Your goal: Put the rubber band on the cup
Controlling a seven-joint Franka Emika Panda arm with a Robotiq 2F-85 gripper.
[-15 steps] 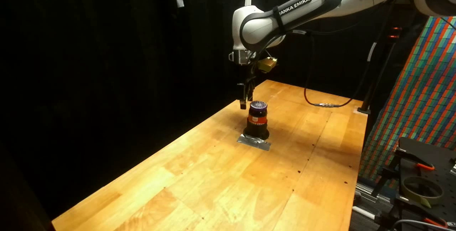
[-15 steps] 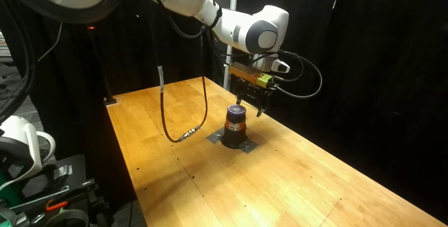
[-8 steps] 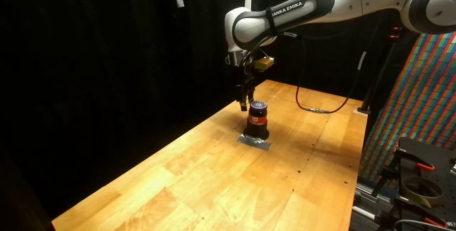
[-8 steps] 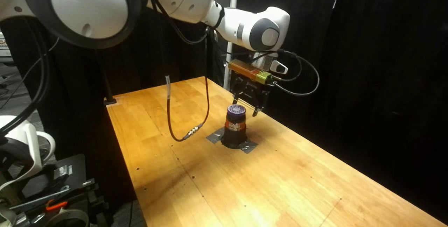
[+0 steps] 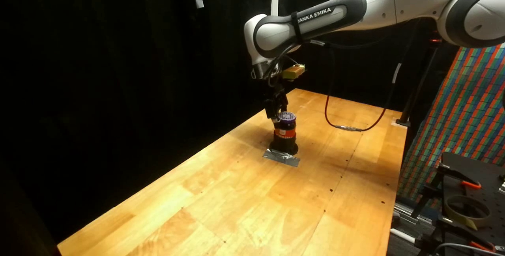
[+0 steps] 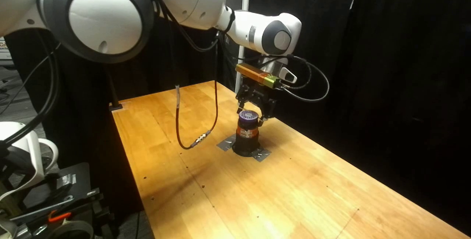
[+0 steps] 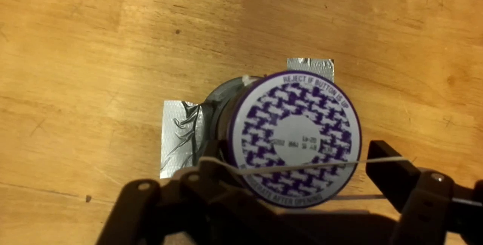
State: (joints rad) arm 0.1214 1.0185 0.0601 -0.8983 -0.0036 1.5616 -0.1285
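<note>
In an exterior view, the cup [image 5: 285,133] is standing upright on the worktop [image 5: 236,193], its lower end sitting in a dark base [image 5: 283,146], a strip of silver tape [image 5: 281,157] lying at the foot. The end effector [image 5: 279,118] is hanging right at the patterned lid [image 5: 287,116]; touching or apart, cannot tell.

In an exterior view, the arm [image 6: 243,27] is extending above the worktop. End effector is straddling the cup's top: one fingertip showing at the lid's edge, the opposite one sitting lower, just beside the neck.

In the wrist view, the rubber band [image 7: 302,166] is stretching between the fingers [image 7: 392,173] and crossing over the purple-and-white lid; whether it is resting on the lid, cannot tell. The jaws are standing well apart, released. Tape is showing on two sides of the base.
</note>
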